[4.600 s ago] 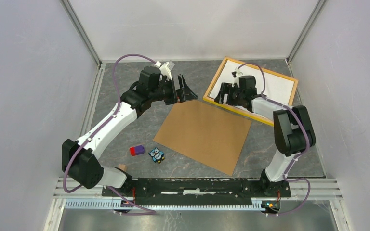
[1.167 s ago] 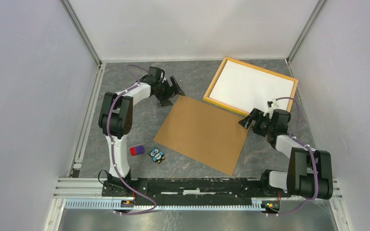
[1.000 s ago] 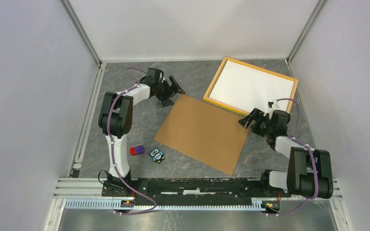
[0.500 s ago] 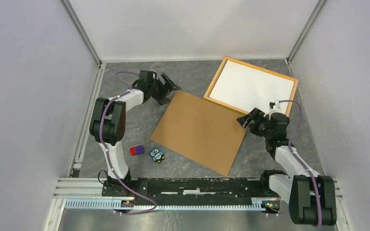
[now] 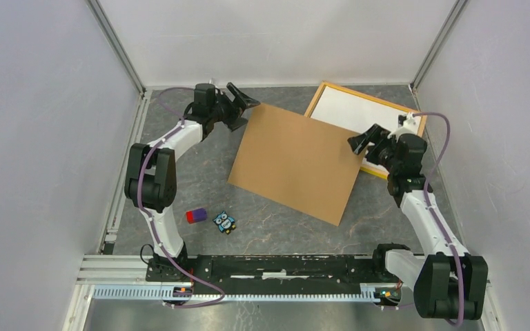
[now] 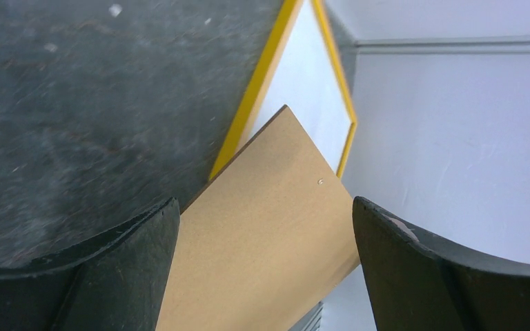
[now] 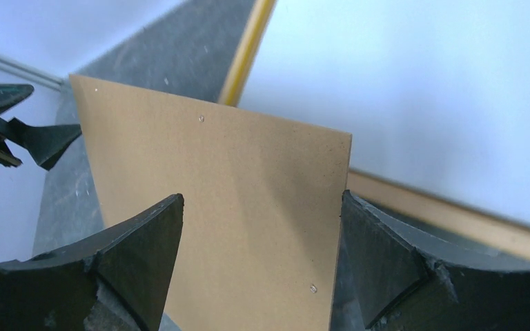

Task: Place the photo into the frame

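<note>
The frame (image 5: 373, 100) with its yellow-orange border lies flat at the back right. A white sheet (image 5: 348, 114) fills it, probably the photo's plain back; no print shows. The brown backing panel (image 5: 297, 162) is raised and tilted, and covers the frame's near-left part. My left gripper (image 5: 248, 114) is open, its jaws straddling the panel's far-left corner. My right gripper (image 5: 360, 146) is open, straddling the panel's right corner over the frame. The left wrist view shows the panel (image 6: 262, 241) between wide jaws, with the frame (image 6: 250, 96) beyond. The right wrist view shows the panel (image 7: 214, 179) and frame (image 7: 248, 48).
A purple and red block (image 5: 195, 216) and a small owl figure (image 5: 225, 222) lie on the grey table at the near left. White walls close in the back and both sides. The arms' metal rail (image 5: 283, 265) runs along the near edge.
Both arms moved to the panel's opposite corners. The panel then rose off the table and moved back and right, over part of the frame.
</note>
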Motion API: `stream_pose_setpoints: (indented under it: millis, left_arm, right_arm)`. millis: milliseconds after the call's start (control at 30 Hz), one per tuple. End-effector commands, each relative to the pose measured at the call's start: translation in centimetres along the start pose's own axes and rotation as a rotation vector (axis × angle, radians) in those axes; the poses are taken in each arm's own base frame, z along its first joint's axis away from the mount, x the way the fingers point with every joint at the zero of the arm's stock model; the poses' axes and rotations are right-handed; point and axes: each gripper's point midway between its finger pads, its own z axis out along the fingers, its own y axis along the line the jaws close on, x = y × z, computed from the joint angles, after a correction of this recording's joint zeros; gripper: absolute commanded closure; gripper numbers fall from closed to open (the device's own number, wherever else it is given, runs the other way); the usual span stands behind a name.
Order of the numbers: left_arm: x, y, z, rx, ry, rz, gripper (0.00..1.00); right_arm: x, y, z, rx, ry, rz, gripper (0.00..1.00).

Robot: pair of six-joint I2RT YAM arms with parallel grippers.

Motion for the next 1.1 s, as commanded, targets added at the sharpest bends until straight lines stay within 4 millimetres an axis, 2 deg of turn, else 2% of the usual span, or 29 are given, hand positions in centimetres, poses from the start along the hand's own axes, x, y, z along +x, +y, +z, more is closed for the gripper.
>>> stream_pose_setpoints:
  millis: [0, 133, 233, 400, 633, 733, 867, 1000, 1067]
  left_arm:
    - [4.9, -11.9, -2.5, 0.286, 0.234, -0.038, 0.03]
    - [4.6, -15.1, -2.9, 0.338, 0.224, -0.017, 0.03]
    - [4.3, -16.3, -3.3, 0.352, 0.217, 0.008, 0.03]
    - [4.0, -16.4, -3.8, 0.331, 0.192, 0.068, 0.03]
    - [4.7, -16.3, -4.9, 0.337, 0.174, 0.140, 0.03]
    - [4.6, -16.4, -5.2, 0.327, 0.161, 0.165, 0.03]
    - [4.6, -17.0, -5.4, 0.348, 0.155, 0.205, 0.03]
    - [4.9, -17.7, -6.0, 0.400, 0.122, 0.276, 0.03]
    - [5.2, -17.3, -6.1, 0.399, 0.111, 0.289, 0.03]
  right_arm:
    - [-4.0, 8.9, -0.7, -0.312, -0.018, -0.053, 0.13]
    - [-6.6, 10.8, -1.1, -0.347, -0.061, -0.093, 0.13]
    - [-7.8, 11.5, -1.6, -0.363, -0.096, -0.156, 0.13]
    - [-8.3, 11.7, -2.0, -0.389, -0.151, -0.305, 0.11]
    - [-9.3, 14.3, -4.1, -0.518, -0.236, -0.459, 0.12]
    - [-10.1, 14.6, -4.3, -0.514, -0.264, -0.511, 0.12]
    - [-9.5, 15.2, -4.5, -0.568, -0.272, -0.552, 0.13]
    - [-7.4, 14.5, -4.0, -0.601, -0.265, -0.614, 0.15]
    - [-6.7, 13.8, -3.9, -0.593, -0.270, -0.620, 0.15]
